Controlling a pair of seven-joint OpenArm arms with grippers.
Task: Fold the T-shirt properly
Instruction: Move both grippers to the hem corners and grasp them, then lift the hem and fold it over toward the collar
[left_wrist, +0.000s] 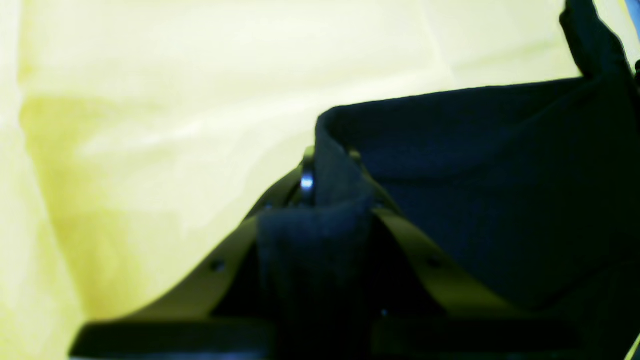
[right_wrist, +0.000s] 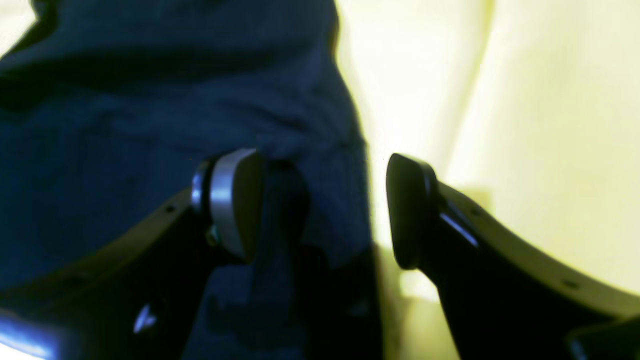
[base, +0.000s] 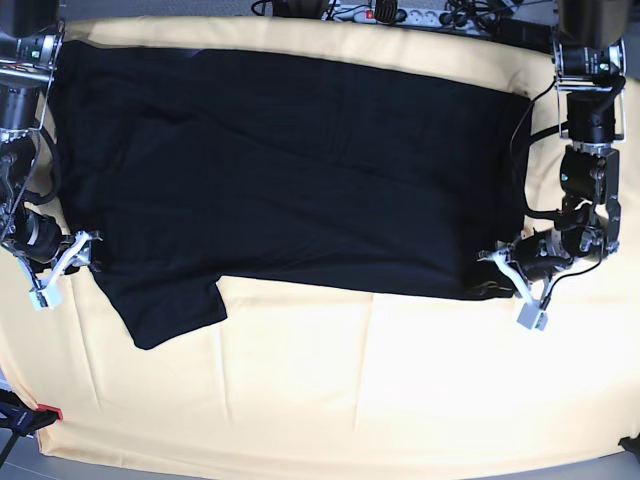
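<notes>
The black T-shirt (base: 280, 170) lies spread flat on the pale yellow cloth (base: 350, 380), with one sleeve (base: 170, 305) sticking out at the front left. No print shows. My left gripper (base: 497, 275) is at the shirt's front right corner. In the left wrist view it (left_wrist: 330, 187) is shut on a fold of the black fabric (left_wrist: 475, 165). My right gripper (base: 85, 250) is at the shirt's left edge. In the right wrist view it (right_wrist: 322, 205) is open, with the shirt's edge (right_wrist: 320, 165) between the jaws, close to the right fingertip.
The yellow cloth covers the whole table and is bare along the front. A power strip and cables (base: 400, 12) lie behind the back edge. A small red piece (base: 50, 412) sits at the front left corner.
</notes>
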